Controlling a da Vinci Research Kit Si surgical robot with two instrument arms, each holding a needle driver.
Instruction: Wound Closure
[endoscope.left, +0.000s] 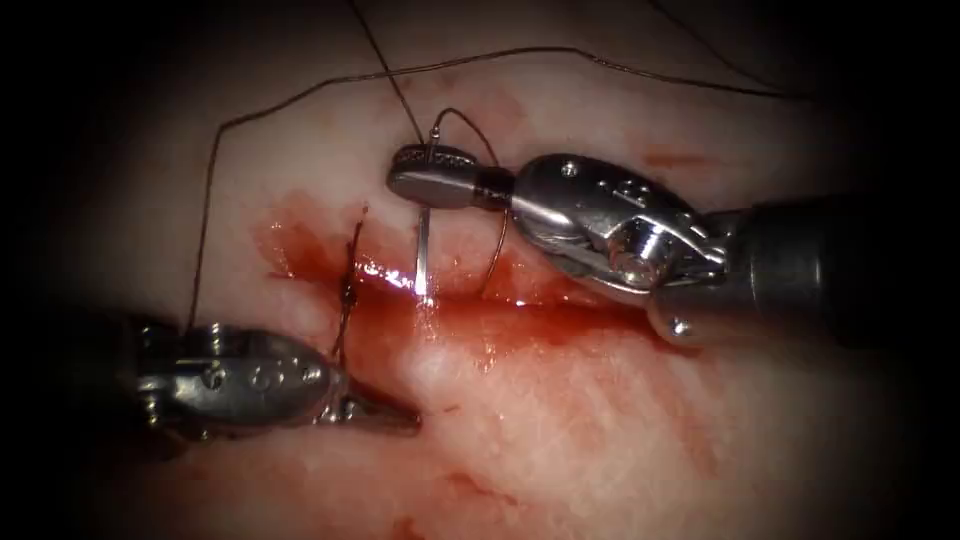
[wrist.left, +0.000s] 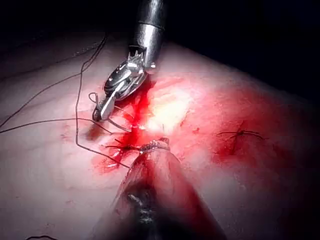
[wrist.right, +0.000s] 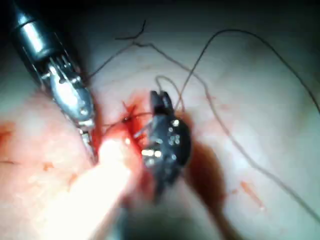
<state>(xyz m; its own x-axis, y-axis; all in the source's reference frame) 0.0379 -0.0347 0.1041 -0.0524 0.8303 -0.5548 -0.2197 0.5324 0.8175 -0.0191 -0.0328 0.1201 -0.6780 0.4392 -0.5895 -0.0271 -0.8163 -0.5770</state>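
The right arm's steel needle driver (endoscope.left: 430, 175) clamps the thin curved steel needle (endoscope.left: 423, 262) near its tail, tip entering the red-stained pork tissue (endoscope.left: 560, 420) at the cut; a steady grip following the curve seems wise. The left arm's steel needle driver (endoscope.left: 385, 412) rests closed, apparently empty, beside the dark thread (endoscope.left: 300, 95).

Surgical training bench, as far as I can see. Pale slab of tissue (endoscope.left: 560, 420) fills my endoscope feed, cut (endoscope.left: 480, 300) across centre, red fluid (endoscope.left: 300, 245) pooled around it. Thread (endoscope.left: 300, 100) loops at 11 o'clock. Finished stitch (wrist.left: 241, 134) on the tissue in the left wrist view.
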